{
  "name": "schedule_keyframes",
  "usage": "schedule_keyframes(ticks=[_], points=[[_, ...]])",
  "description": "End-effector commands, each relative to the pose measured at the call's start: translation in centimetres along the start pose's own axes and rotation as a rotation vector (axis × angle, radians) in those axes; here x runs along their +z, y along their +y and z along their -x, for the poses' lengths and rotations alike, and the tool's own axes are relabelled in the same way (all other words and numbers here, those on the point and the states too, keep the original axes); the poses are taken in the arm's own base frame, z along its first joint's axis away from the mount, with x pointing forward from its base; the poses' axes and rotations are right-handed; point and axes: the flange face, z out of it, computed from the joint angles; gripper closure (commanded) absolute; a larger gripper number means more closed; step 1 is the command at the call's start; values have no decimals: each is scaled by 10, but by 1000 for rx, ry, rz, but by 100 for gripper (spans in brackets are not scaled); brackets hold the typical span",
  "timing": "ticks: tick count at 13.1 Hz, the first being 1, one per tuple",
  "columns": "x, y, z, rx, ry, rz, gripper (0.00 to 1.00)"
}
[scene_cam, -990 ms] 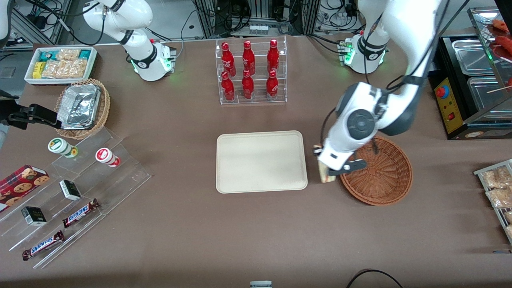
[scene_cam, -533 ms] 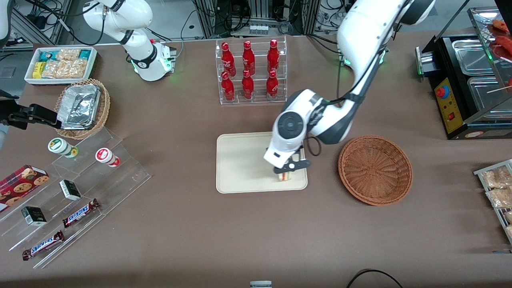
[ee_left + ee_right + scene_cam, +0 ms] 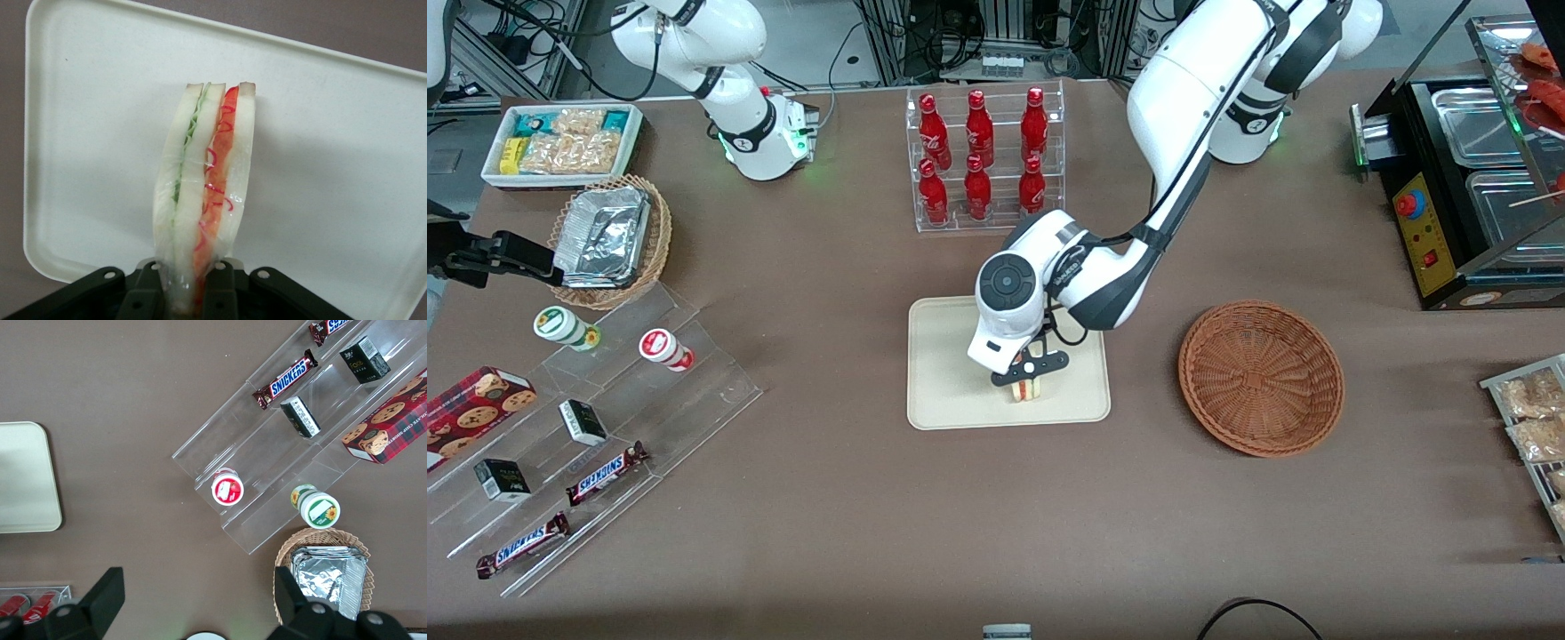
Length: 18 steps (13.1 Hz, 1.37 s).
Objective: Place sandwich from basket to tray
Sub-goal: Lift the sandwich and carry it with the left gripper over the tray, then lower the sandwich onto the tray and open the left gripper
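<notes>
Pincer (image 3: 1028, 377) over the tray (image 3: 943, 391), closed on the sandwich (image 3: 203, 187), which hangs on edge with filling layers facing the wrist camera, clamped across the bread faces, probably for lowering. Basket (image 3: 1261, 378) sits empty on the desk (image 3: 996, 516).

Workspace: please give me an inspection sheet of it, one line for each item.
Surface: brown table, no spills seen.
Job's things: sandwich held above the tray, toward its edge nearer the front camera; basket holds nothing, toward the working arm's end.
Clutter: red bottles in a clear rack; foil containers in a tan basket; Snickers bars on clear steps; white bin of snacks.
Grippers: gripper over the tray, jaws shut on the sandwich's upper part.
Cables: black cable at the table edge nearest the front camera.
Surroundings: food warmer toward the working arm's end.
</notes>
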Motion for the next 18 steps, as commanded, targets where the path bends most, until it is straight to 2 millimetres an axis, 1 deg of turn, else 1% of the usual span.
schedule_keyframes(ticks=[1, 4, 5, 6, 7, 9, 11, 13, 14, 15, 16, 18], points=[[6, 17, 8, -46, 13, -20, 100], [18, 18, 8, -75, 7, -26, 100], [22, 19, 6, -84, 6, -27, 85], [20, 21, 5, -86, 7, -21, 19], [20, 20, 4, -86, 10, -20, 0], [12, 20, 4, -85, 12, -18, 0], [-5, 13, -1, -89, 6, -19, 0], [-34, 8, 3, -83, 13, -26, 0], [-49, 4, 1, -89, 14, -18, 0], [-67, -2, -3, -98, 19, -8, 0], [-86, -6, 0, -83, 24, -6, 0], [-122, -30, -15, -31, 21, -8, 0]])
